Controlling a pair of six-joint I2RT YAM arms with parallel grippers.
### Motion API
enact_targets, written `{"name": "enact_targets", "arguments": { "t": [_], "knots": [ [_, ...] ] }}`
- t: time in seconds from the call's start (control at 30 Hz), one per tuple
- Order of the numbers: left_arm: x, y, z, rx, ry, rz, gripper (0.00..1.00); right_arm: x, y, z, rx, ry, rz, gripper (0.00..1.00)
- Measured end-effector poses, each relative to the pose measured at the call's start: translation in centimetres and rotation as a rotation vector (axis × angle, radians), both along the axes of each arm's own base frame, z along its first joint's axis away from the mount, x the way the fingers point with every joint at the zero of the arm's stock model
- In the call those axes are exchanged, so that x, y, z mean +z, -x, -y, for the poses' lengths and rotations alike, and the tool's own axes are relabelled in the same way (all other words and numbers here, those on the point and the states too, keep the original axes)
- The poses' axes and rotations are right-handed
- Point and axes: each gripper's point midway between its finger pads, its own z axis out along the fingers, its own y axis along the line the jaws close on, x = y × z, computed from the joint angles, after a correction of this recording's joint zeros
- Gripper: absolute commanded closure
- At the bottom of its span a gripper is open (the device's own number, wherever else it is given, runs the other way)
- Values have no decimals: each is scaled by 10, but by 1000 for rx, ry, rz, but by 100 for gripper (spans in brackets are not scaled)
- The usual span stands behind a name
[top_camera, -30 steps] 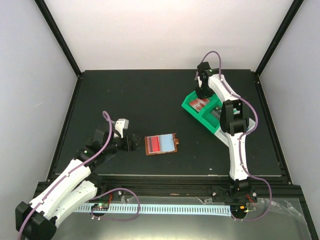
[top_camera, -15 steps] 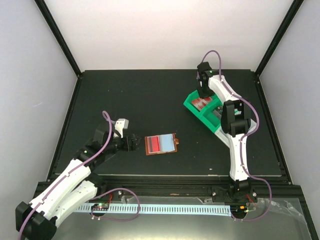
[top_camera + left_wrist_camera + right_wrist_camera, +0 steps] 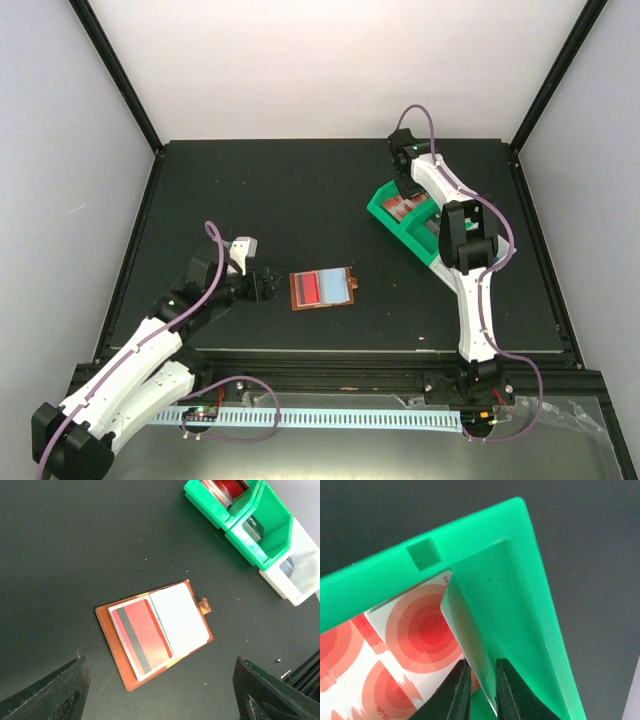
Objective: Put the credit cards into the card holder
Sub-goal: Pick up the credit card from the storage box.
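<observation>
Bench (image 3: 300, 190), right edge: a seemingly pale credit card (image 3: 467, 635) is being pinched by right fingers (image 3: 462, 685); left fingers (image 3: 266, 287) are being held spread.

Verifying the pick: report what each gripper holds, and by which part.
Right gripper pinches a thin pale plastic card across its faces near one end, inside the green plastic bin. Left gripper, open, holds nothing.

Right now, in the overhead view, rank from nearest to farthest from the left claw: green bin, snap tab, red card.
1. red card: in the left half of the card holder, just right of the left claw.
2. snap tab: on the holder's right edge.
3. green bin: far right, towards the back.
</observation>
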Motion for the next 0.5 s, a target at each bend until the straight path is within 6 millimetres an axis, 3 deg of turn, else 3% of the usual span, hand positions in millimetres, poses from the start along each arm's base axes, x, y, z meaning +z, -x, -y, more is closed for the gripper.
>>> {"name": "enact_targets", "arguments": {
  "t": [0.3, 0.5],
  "knots": [
    [0, 0, 0, -2, 2, 0, 20, -8, 0, -2, 36, 47, -16, 73],
    [0, 0, 0, -1, 2, 0, 20, -8, -3, -6, 57, 50, -8, 77]
  ]
}}
